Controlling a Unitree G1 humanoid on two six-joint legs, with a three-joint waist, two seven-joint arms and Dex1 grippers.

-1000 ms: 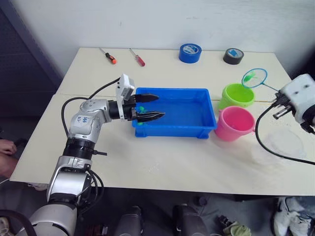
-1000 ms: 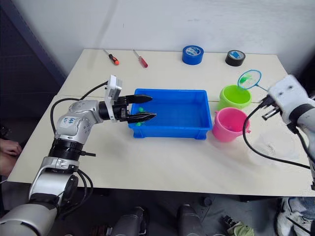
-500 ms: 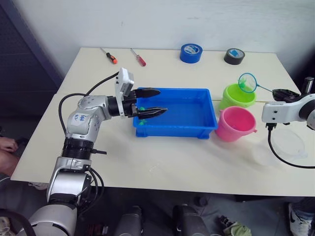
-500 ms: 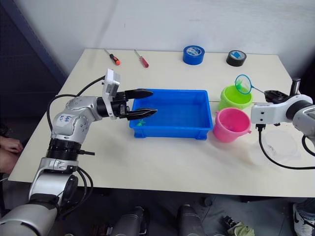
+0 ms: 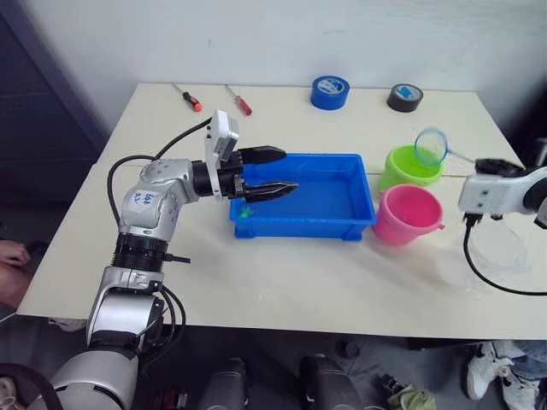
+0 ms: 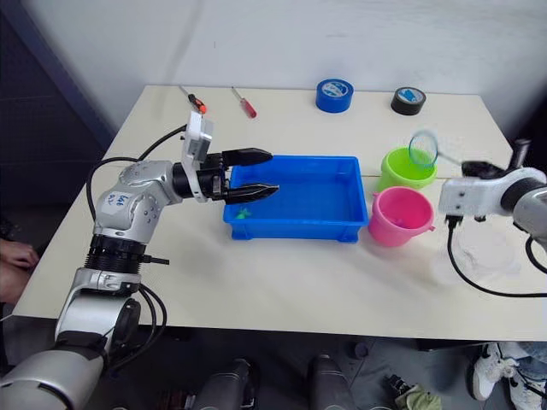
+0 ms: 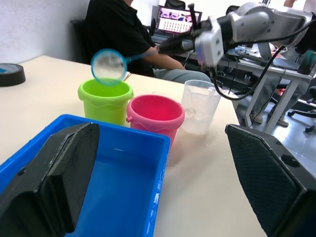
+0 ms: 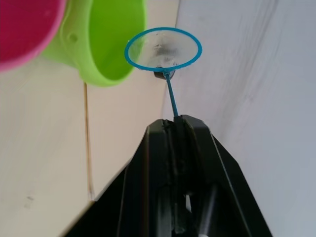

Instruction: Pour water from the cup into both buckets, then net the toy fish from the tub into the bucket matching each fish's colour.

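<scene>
Left eye view shows the right gripper [image 5: 489, 163] pinched tight on the thin handle of the net [image 5: 431, 146], and the net's round hoop hangs over the green bucket [image 5: 410, 166]. The net looks empty now, so I think a green fish has just been dropped in, or is about to be. The pink bucket [image 5: 408, 214] sits right beside the green one, touching it, and the see-through cup [image 5: 496, 249] stands on the table near the right arm. The left gripper [image 5: 275, 172] is wide open and holds nothing; it floats over the near-left corner of the blue tub [image 5: 306, 220]. One small green fish [image 5: 245, 209] lies in that corner. To do this step well, the net should be tipped over the green bucket so that nothing falls outside. Then it should go low into the tub and scoop under a fish, slowly, so the water does not splash out.
</scene>
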